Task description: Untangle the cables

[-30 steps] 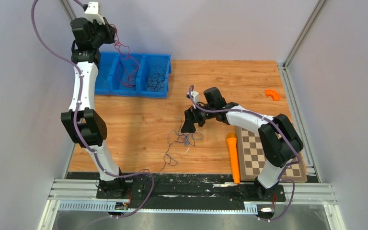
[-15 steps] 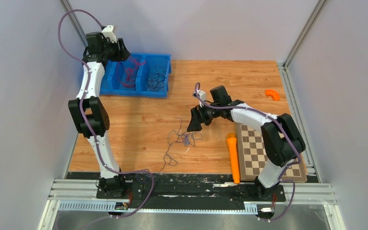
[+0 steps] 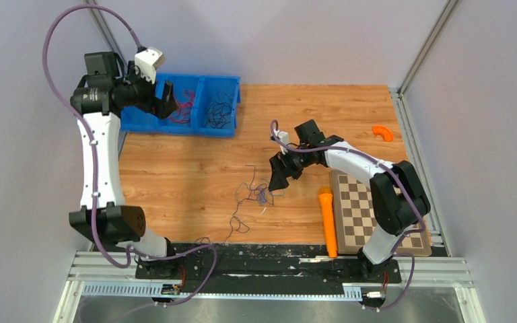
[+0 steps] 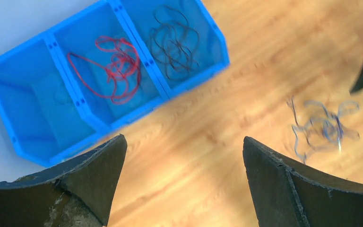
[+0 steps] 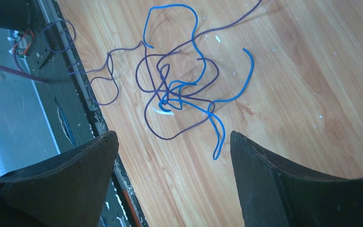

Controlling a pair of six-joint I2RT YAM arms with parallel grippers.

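The cables [image 5: 179, 94] that remain to be sorted lie in a loose knot on the bare wood of the desk [image 3: 195, 168], toward its near edge; a blue wire [image 5: 252, 71] and a darker purple wire [image 5: 145, 111] loop through each other, and a purple tail runs off toward the black base rail. A red wire [image 4: 116, 68] lies in the middle compartment of the blue bin [image 4: 137, 111], and a black wire [image 4: 175, 40] in the compartment beside it. The right claw [image 5: 172, 137] hangs just above the knot, spread wide and holding nothing; the left claw [image 4: 184, 146] is out by the bin, equally wide apart and empty. The wires look almost weightless, limp yet springy in their curls, and far thinner than a finger pad, so they would likely slide out of a loose pinch; a pull at the crowded middle would probably draw the knot tighter. The better hold seems to be a free end or an outlying loop, such as the blue end that stands clear on the side away from the rail. No brand, label or writing can be read anywhere; a small white fleck sits in the knot, too small to identify.
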